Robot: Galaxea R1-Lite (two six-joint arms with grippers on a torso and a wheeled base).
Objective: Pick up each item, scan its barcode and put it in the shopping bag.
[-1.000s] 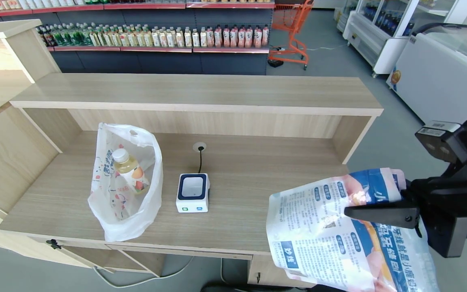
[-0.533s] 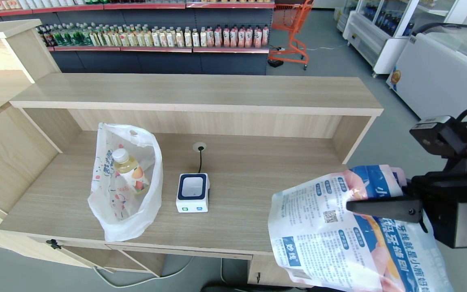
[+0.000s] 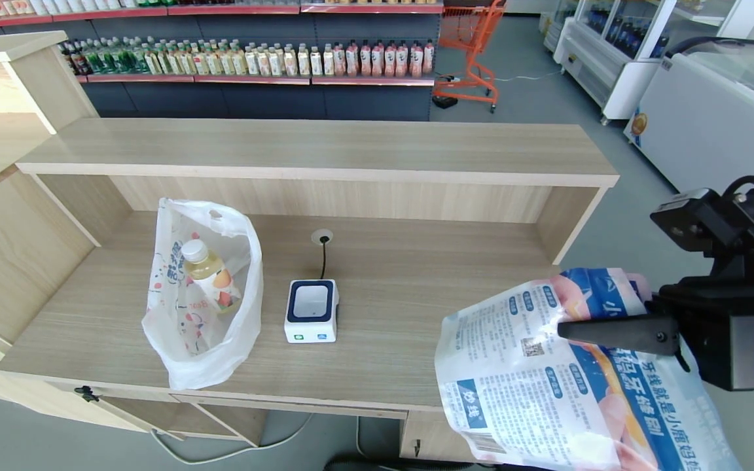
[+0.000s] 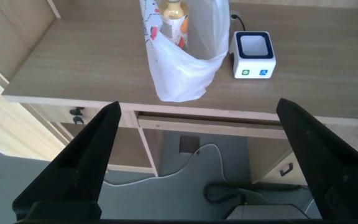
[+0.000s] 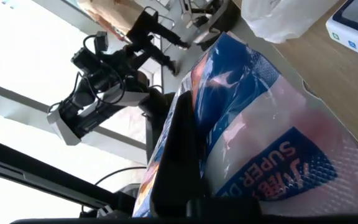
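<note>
My right gripper [image 3: 603, 320] is shut on the top edge of a large blue, white and pink packet [image 3: 547, 379], held in the air off the counter's front right corner, printed back facing the head camera. The same packet [image 5: 260, 143] shows in the right wrist view with a dark finger [image 5: 182, 155] pressed against it. A white barcode scanner [image 3: 311, 311] with a dark window sits mid-counter, and again in the left wrist view as scanner [image 4: 254, 54]. The white shopping bag [image 3: 203, 294] stands left of it, holding a yellow drink bottle [image 3: 210, 275]. My left gripper [image 4: 197, 155] is open, raised in front of the counter.
The wooden counter [image 3: 383, 288] has a raised back shelf [image 3: 318, 150] and side walls. The scanner's cable [image 3: 323, 255] runs to a hole behind it. Shelves of bottles [image 3: 252, 59], an orange cart [image 3: 475, 46] and freezers [image 3: 711, 118] stand beyond.
My right gripper has tilted with the packet: the wrist camera swung slightly up and left and the packet's lower end swung slightly right and down. Bag and scanner stayed put.
</note>
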